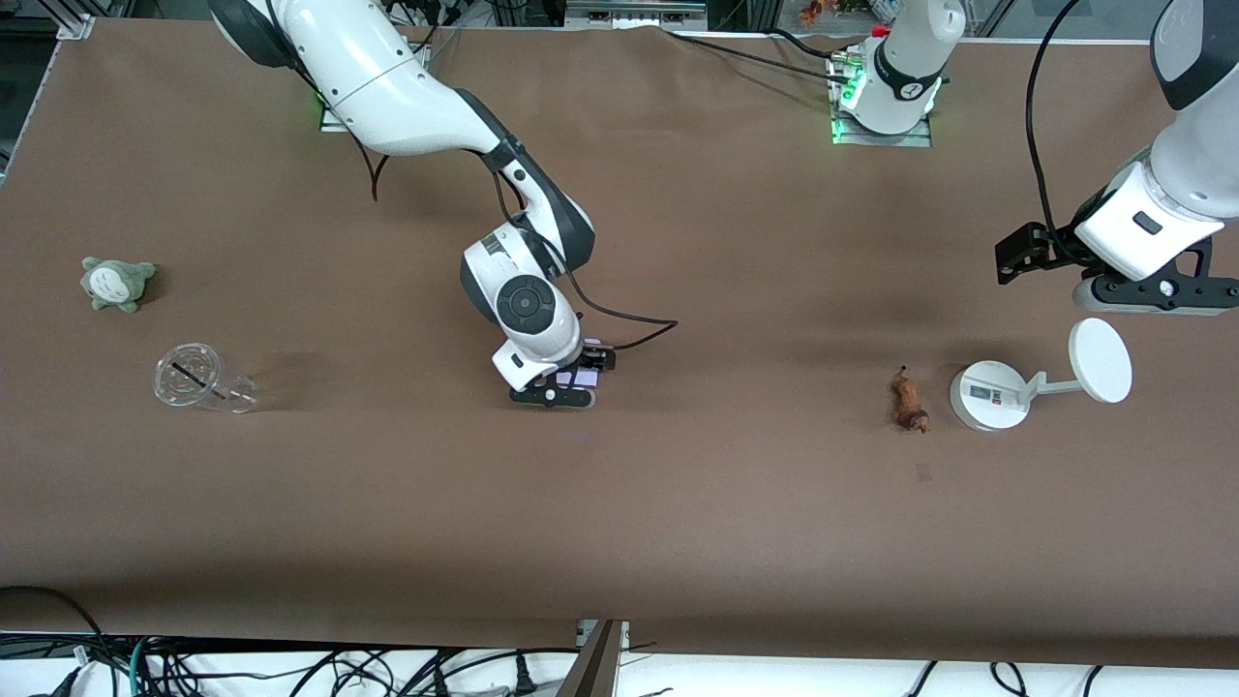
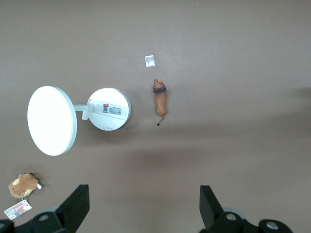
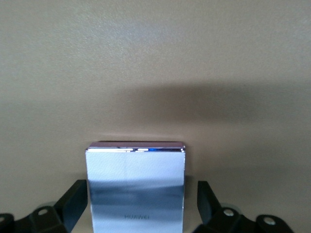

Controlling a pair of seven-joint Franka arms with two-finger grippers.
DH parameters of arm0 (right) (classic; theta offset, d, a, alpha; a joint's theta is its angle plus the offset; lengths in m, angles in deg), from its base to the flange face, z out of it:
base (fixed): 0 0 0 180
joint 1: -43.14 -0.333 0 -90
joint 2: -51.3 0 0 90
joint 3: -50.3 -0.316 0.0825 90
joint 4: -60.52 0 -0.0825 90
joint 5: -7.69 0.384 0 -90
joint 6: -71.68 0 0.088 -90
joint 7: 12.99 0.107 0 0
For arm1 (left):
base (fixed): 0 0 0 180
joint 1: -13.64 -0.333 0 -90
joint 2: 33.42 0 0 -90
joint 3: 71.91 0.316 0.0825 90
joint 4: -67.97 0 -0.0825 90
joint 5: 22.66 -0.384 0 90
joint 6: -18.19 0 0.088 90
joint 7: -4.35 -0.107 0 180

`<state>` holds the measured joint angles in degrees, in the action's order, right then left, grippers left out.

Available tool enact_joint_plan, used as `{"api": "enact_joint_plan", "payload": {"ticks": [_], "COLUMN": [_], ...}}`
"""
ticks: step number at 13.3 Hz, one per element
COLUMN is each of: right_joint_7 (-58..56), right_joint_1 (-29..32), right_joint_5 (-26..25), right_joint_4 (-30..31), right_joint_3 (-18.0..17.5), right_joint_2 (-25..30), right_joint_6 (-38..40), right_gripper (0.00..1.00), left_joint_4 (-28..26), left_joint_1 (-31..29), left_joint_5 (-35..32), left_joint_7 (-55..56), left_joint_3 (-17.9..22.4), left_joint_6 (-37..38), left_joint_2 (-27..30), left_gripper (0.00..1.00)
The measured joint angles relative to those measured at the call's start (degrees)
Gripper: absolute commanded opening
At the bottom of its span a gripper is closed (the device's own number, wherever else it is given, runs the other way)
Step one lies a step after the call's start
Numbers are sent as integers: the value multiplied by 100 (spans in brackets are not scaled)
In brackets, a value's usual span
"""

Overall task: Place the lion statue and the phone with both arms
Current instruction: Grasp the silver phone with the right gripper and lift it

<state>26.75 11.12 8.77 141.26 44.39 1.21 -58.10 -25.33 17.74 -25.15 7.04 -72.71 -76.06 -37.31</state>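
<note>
The phone [image 1: 582,376], a lavender-white slab, lies flat on the brown table near its middle; it fills the lower part of the right wrist view [image 3: 136,189]. My right gripper [image 1: 561,389] is down at the table, open, with one finger on each side of the phone [image 3: 141,183]. The lion statue [image 1: 910,402], small and orange-brown with a thin dark tail, lies on the table toward the left arm's end, beside a white stand; it also shows in the left wrist view [image 2: 160,101]. My left gripper [image 1: 1157,293] is open and empty in the air [image 2: 143,191] over the table near the stand.
A white round-based stand [image 1: 989,395] with a disc [image 1: 1101,360] lies beside the lion. A grey-green plush [image 1: 116,283] and a clear cup on its side [image 1: 198,379] lie toward the right arm's end. A small brown plush [image 2: 22,185] shows in the left wrist view.
</note>
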Motion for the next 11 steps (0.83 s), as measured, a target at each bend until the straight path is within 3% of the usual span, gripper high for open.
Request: {"api": "enact_joint_plan", "payload": {"ticks": [2, 5, 7, 11], "right_joint_7": [-1, -5, -28, -421], "right_joint_1": [-1, -1, 3, 210], "right_joint_5": [-1, -2, -4, -12], "right_joint_4": [0, -4, -63, -255], "right_joint_3": [0, 3, 30, 110], "right_joint_2": [-36, -53, -50, 272], "right_joint_6": [-39, -113, -127, 644], "right_gripper": [99, 47, 26, 24], "left_joint_4": [1, 19, 31, 52], "left_joint_1": [8, 34, 36, 10], "left_joint_5": [0, 0, 19, 46], "left_joint_7": [0, 3, 9, 11], "left_joint_3": [-4, -4, 3, 62], "left_joint_6": [0, -4, -1, 185], "left_joint_2": [13, 23, 23, 22], "left_gripper": [100, 100, 100, 100]}}
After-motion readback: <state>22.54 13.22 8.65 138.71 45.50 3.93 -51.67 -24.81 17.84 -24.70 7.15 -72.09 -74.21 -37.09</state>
